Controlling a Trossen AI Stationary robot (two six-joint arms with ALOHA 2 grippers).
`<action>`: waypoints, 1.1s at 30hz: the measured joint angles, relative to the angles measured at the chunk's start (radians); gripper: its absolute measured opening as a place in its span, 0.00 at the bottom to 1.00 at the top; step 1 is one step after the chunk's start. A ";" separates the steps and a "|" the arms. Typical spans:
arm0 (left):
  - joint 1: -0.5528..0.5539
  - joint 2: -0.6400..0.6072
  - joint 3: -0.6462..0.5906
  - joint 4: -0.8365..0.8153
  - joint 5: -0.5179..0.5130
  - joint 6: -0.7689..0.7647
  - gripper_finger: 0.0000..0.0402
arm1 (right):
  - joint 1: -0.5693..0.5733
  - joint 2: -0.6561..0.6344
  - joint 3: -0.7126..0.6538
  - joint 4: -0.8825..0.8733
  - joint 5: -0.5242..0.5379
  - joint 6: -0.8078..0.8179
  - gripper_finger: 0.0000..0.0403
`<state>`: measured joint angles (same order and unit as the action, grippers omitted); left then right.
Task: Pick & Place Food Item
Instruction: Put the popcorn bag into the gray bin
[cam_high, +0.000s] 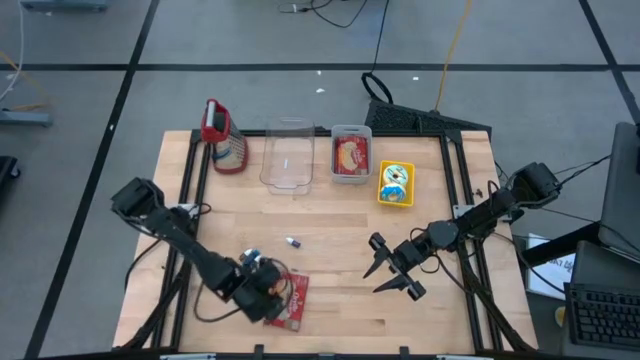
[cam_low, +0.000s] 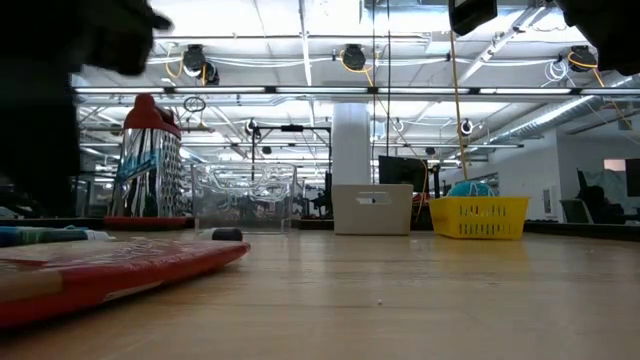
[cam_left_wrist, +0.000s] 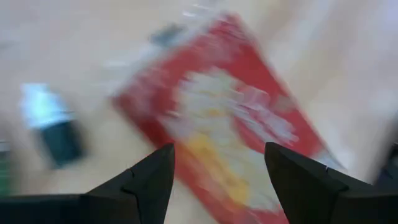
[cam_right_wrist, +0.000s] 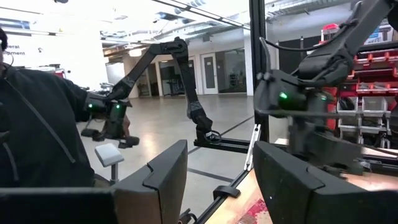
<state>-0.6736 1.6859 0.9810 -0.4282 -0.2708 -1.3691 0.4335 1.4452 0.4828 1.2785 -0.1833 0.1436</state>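
Note:
A flat red food package (cam_high: 293, 300) with a picture of food on it lies on the wooden table near the front edge. It also shows in the left wrist view (cam_left_wrist: 230, 118) and in the low view (cam_low: 120, 268). My left gripper (cam_high: 277, 300) is open right over the package's left part, with its fingers (cam_left_wrist: 149, 180) on either side of the package's picture. It does not touch the package. My right gripper (cam_high: 374, 281) is open and empty above the table's right middle; it also shows in its own wrist view (cam_right_wrist: 217, 149).
A small dark capped object (cam_high: 292, 242) lies behind the package. Along the far edge stand a red-topped grater (cam_high: 222, 137), a clear container (cam_high: 288, 158), a grey tray holding a red packet (cam_high: 350, 156) and a yellow basket (cam_high: 396, 185). A person shows in the right wrist view (cam_right_wrist: 37, 124).

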 joint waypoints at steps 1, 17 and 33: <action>0.020 0.001 -0.001 -0.020 0.007 -0.017 0.63 | 0.000 0.000 0.000 0.000 0.000 0.000 0.42; 0.169 0.003 -0.103 0.047 0.107 -0.022 0.63 | 0.000 0.000 0.000 -0.001 0.000 0.009 0.42; 0.169 0.003 -0.109 0.173 0.113 0.070 0.63 | 0.000 0.000 0.000 -0.004 0.000 0.002 0.42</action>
<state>-0.5042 1.6894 0.8715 -0.2555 -0.1580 -1.2991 0.4335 1.4452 0.4828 1.2745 -0.1837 0.1452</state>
